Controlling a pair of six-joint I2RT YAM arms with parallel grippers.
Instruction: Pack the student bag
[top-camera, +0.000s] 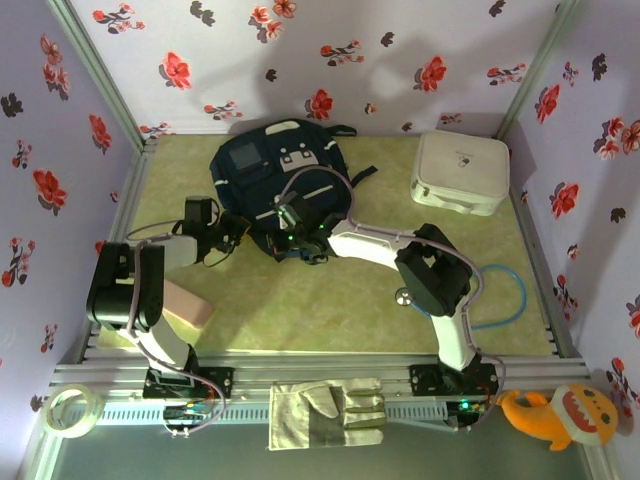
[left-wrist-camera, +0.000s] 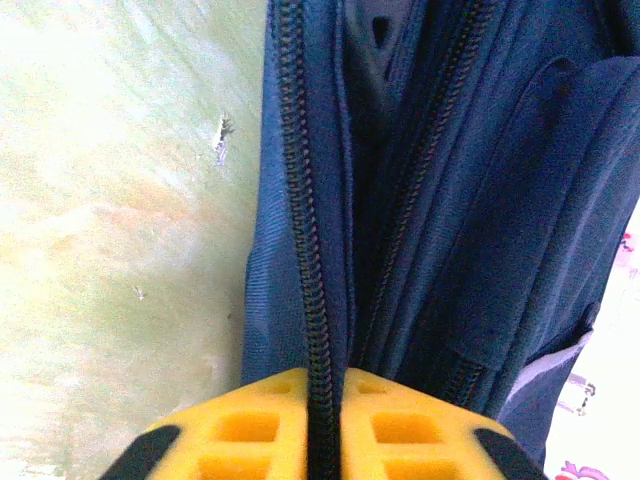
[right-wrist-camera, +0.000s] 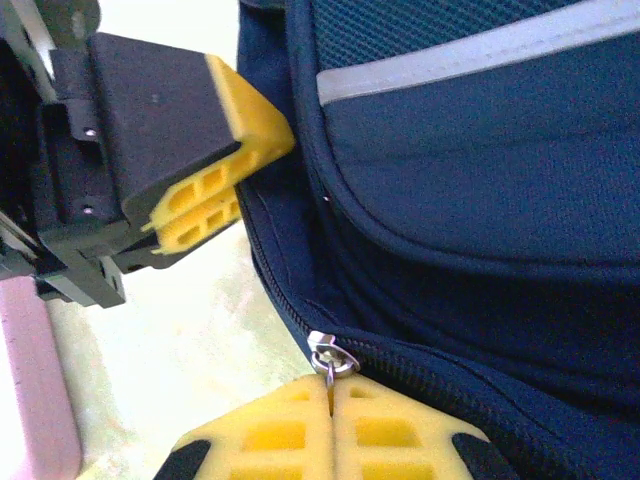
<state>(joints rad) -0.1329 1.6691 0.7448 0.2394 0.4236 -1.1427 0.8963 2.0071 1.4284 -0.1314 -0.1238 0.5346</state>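
The student bag (top-camera: 275, 170) is lying flat at the far middle of the desk (top-camera: 300, 310); its near edge is being held from both sides. The left gripper (left-wrist-camera: 322, 385) is being pressed together on the zip track (left-wrist-camera: 305, 250), with the fabric edge pinched between its fingers; the right gripper (right-wrist-camera: 330, 390) is being clamped on the small metal zip pull (right-wrist-camera: 330, 358). The bag is being judged soft, floppy and light; its cloth is likely to bunch and drag unless the edge is being pulled taut; the pull, being small and slick, is best taken squarely, and the seam close beside it.
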